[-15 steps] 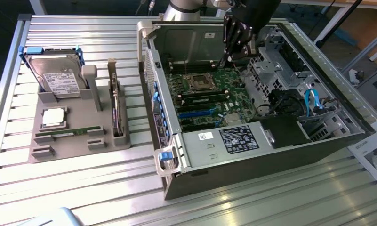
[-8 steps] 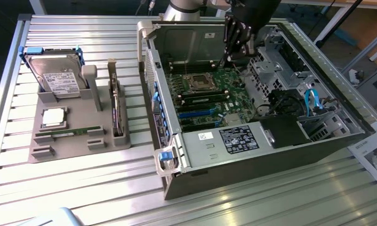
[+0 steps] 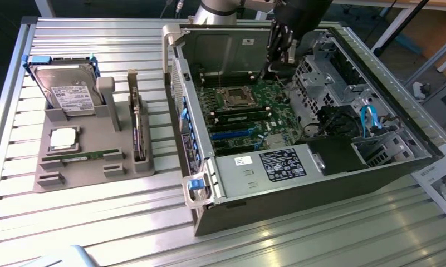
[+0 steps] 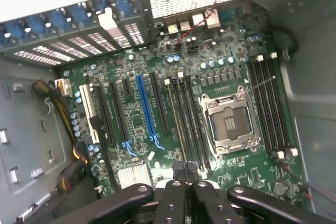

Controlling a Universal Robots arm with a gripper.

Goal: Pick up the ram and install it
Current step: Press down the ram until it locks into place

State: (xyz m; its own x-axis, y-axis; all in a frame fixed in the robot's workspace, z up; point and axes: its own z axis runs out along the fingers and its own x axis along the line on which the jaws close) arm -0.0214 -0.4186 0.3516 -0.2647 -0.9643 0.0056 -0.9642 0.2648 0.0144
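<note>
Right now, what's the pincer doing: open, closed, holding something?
Pincer: closed, above the motherboard inside the case; it holds nothing.

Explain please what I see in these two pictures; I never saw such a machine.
One picture comes from a camera off the arm, the other from a camera on its wrist. The robot arm ends in a claw, closed, inside an open computer case, above its green motherboard. Beside the case on the metal table stands a grey holder with a hard drive, a square processor chip and the ram, a slim green strip lying there.
</note>
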